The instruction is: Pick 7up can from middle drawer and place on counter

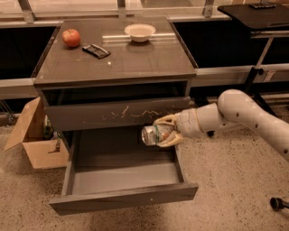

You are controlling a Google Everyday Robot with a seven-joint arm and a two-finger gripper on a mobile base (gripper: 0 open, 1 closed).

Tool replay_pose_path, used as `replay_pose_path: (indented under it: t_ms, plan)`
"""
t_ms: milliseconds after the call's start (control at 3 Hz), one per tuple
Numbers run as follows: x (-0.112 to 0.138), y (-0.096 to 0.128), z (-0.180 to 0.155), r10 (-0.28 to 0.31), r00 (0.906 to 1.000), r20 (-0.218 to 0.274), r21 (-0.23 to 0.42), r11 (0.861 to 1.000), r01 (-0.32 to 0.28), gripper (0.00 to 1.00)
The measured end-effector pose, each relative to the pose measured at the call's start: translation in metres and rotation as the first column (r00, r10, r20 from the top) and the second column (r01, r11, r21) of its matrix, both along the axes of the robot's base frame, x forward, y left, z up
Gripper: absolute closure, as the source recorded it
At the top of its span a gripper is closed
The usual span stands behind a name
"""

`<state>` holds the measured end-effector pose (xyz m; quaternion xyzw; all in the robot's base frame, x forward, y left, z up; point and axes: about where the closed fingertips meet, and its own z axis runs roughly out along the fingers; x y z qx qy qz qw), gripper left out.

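The 7up can [152,135], green and silver with its shiny end facing left, lies sideways in my gripper [163,134]. The gripper is shut on it and holds it above the right rear of the open drawer [122,197], just below the scratched drawer front [90,118]. The white arm reaches in from the right. The drawer is pulled far out and its grey floor [117,176] shows nothing in it. The counter [135,63] is the glossy grey-brown top above.
On the counter lie a red apple [71,37], a dark flat packet [96,50] and a white bowl [140,31]. A cardboard box [31,135] stands on the floor at the left. A black table [253,9] is at the back right.
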<state>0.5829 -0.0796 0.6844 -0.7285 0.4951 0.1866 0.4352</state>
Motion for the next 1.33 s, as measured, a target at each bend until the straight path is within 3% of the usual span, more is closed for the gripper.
replay_pose_path:
  t_ms: [333,1000,1333]
  plan:
    - [-0.002,0.014,0.07,0.059,0.9909,0.121,-0.07,0.996,-0.05,1.0]
    - [0.004,0.018,0.074,0.053,0.9895,0.134,-0.053,0.998,-0.046,1.0]
    - [0.021,0.019,0.096,0.046,0.9862,0.159,-0.028,0.999,-0.042,1.0]
